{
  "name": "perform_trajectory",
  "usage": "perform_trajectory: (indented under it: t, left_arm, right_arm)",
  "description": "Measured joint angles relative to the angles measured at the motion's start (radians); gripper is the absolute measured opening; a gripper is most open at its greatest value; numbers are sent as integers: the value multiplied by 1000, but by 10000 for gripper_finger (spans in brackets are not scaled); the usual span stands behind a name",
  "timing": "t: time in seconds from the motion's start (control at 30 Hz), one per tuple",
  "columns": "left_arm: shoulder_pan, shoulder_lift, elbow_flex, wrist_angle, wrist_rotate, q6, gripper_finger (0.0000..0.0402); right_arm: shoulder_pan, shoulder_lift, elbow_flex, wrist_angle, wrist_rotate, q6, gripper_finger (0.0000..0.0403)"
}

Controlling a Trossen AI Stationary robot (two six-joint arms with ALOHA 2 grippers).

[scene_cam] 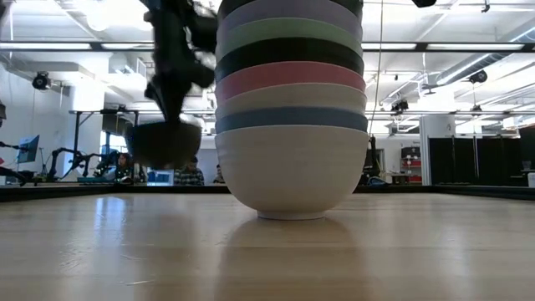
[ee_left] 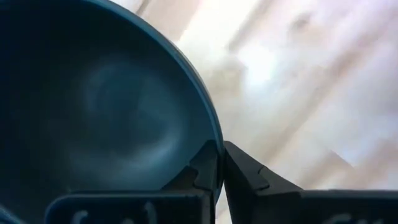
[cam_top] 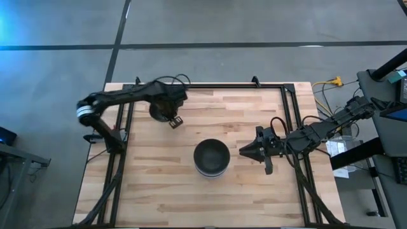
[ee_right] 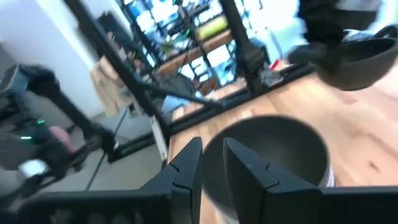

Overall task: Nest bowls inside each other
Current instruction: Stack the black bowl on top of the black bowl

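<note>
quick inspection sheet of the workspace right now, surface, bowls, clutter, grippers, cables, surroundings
surface: light wood table, bare apart from the bowls.
job's things: stack of nested bowls at table centre, white at the bottom and a black one on top in the high view; one more black bowl held clear of the table, to the stack's far left.
clutter: nothing seen.
grippers: left gripper shut on the black bowl's rim; right gripper just right of the stack, holding nothing, fingers nearly together.
cables: loops on the left arm and along the right arm; yellow and white leads off the table's right edge.
surroundings: grey floor, equipment at right; people seated in the room behind.
</note>
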Motion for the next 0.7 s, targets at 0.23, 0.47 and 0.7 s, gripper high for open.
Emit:
perform_trajectory:
  t: [0.23,0.47,0.7]
  left_arm:
    - [-129,-315,-7,67,341,129,1]
    - [-373,-512,-7,178,453,238,0]
    - [-559,-509,28,307,449,453,0]
  right_arm:
    - [8,2,-5,278,105,-104,61]
    - [9,49,-11,577,106,-442,61]
    - [8,123,-11,580,107,-372,61]
